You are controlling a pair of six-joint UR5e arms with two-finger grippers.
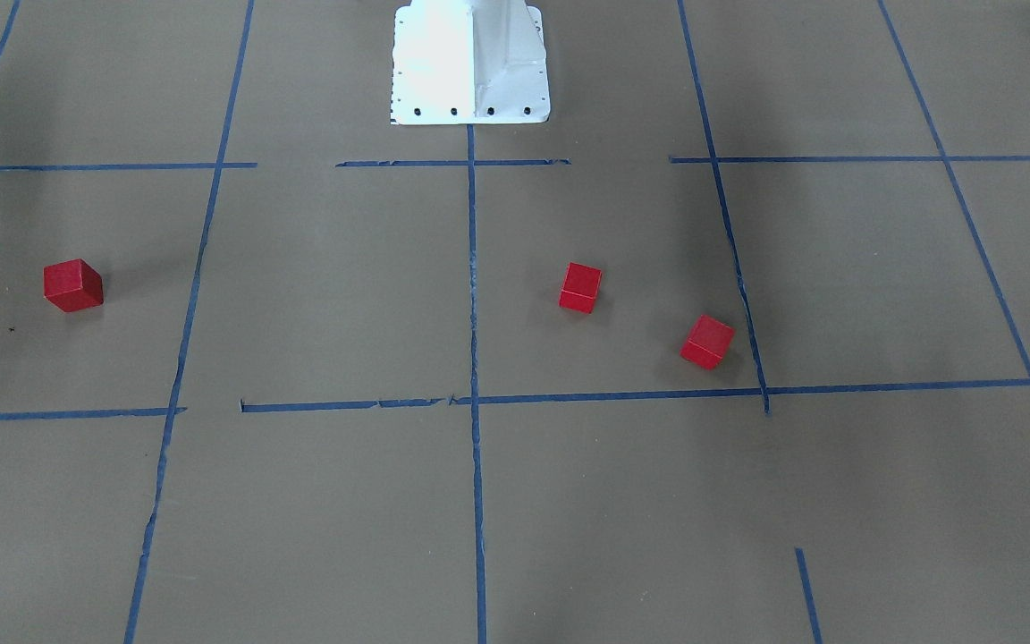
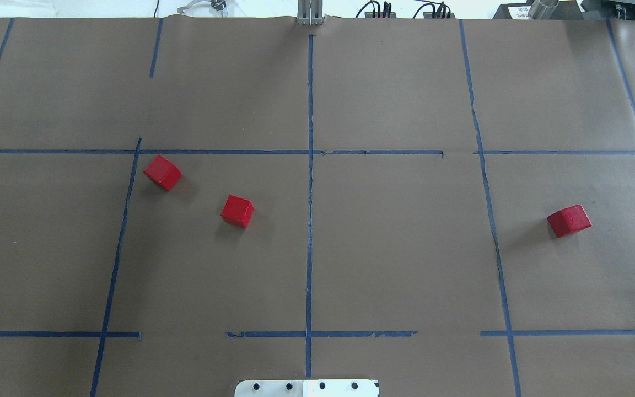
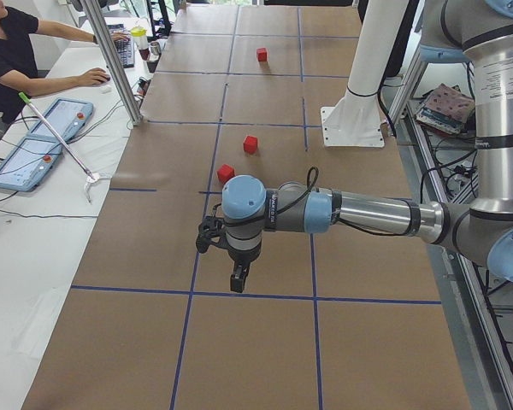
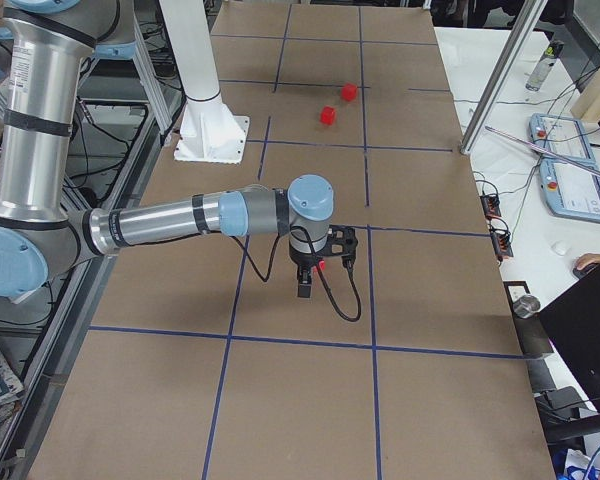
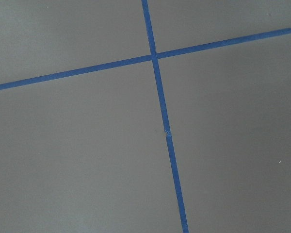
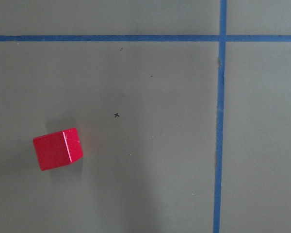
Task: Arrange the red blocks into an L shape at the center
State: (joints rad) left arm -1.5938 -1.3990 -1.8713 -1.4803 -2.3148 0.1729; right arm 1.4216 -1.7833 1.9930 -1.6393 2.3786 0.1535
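Left of the vertical blue tape line (image 2: pixel 309 242), inside the tape-bordered brown-paper center (image 2: pixel 394 242), lie two small matte red cubes: the near red block (image 2: pixel 237 211) closer to the line, the far red block (image 2: pixel 162 172) by the border. The third red block (image 2: pixel 569 220) lies well right of the line, outside. For the left gripper (image 3: pixel 237 282) and right gripper (image 4: pixel 306 288), jaw state cannot be told.

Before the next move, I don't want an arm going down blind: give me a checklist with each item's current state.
1. Three red blocks located: ok; far-left red block, inner red block, outlying red block.
2. All inside the center: not ok; the outlying red block lies in the outer cell on the robot's right.
3. Blocks touching in an L: not ok; all apart.
4. Right wrist view shows the outlying red block: ok, lower left.
5. Open state of left gripper and right gripper: cannot tell.
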